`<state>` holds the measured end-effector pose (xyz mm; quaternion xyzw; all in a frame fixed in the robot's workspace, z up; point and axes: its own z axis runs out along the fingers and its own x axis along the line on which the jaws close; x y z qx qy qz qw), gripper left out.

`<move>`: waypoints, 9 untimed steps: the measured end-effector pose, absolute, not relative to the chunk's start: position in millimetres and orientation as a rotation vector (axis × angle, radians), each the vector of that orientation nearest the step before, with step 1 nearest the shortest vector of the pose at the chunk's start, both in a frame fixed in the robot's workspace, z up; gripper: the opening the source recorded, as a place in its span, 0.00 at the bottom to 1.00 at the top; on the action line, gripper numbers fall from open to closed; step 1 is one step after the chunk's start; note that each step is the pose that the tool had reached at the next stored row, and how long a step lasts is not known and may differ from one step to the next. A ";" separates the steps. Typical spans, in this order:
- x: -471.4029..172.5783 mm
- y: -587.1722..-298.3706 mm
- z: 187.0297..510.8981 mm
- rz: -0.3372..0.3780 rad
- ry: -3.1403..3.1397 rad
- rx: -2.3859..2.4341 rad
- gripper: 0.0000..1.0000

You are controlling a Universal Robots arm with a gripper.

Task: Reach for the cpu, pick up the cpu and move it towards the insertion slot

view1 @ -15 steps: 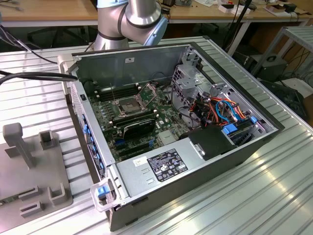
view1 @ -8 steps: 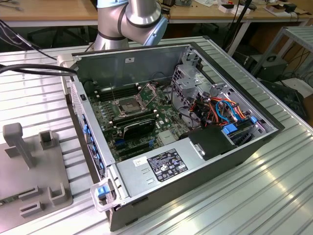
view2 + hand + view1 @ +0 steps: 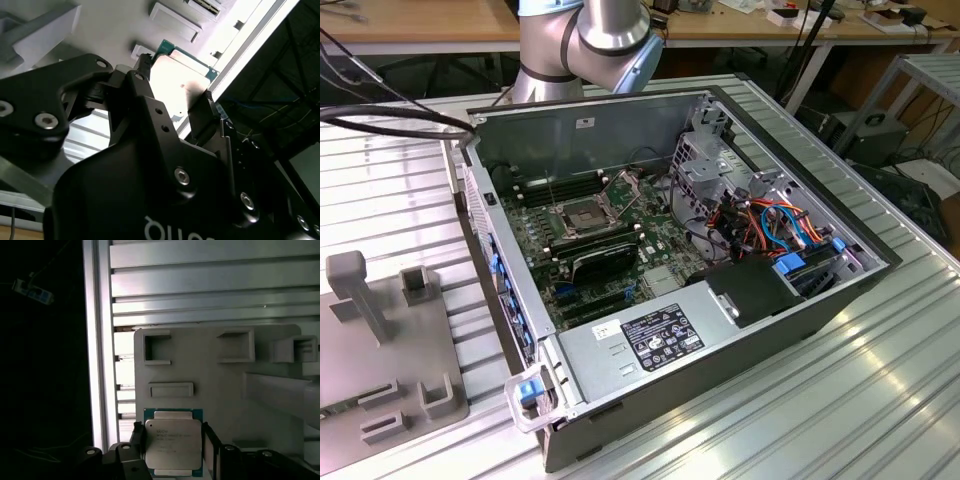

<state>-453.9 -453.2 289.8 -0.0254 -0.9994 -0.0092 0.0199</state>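
Overall, a ribbed metal tabletop (image 3: 840, 400) carries an open computer case (image 3: 620, 125) lying on its side across the middle, with its far wall close to the tabletop's far edge. The silver arm (image 3: 590, 35) rises just behind that wall. A grey fixture plate (image 3: 380, 360) with a raised post and several small pockets lies on the tabletop by the edge at the exterior view's left, apart from the case. Inside the case, on the green board, the insertion slot (image 3: 582, 217) shows as a dark square in a shiny metal frame. Its hinged plate is tilted up beside it, and nothing sits in it. In both wrist views the black gripper (image 3: 173, 445) is clamped on the cpu (image 3: 172, 440). One of its fingers (image 3: 138, 436) presses against each of two opposite sides of the chip. The cpu, a pale metallic square with a thin green rim, lies flat between them with its face to the first wrist view camera. It sits over the grey plate near one of the plate's edges, just beside a shallow rectangular recess (image 3: 171, 389). It hangs above the plate. It is well apart from the case and the slot.
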 end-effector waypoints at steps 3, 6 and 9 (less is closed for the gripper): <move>-453.9 -453.2 297.2 -0.028 -3.101 -0.079 0.55; -453.9 -453.2 299.4 -0.028 -3.101 -0.079 0.55; -453.9 -453.2 304.1 -0.028 -3.101 -0.079 0.55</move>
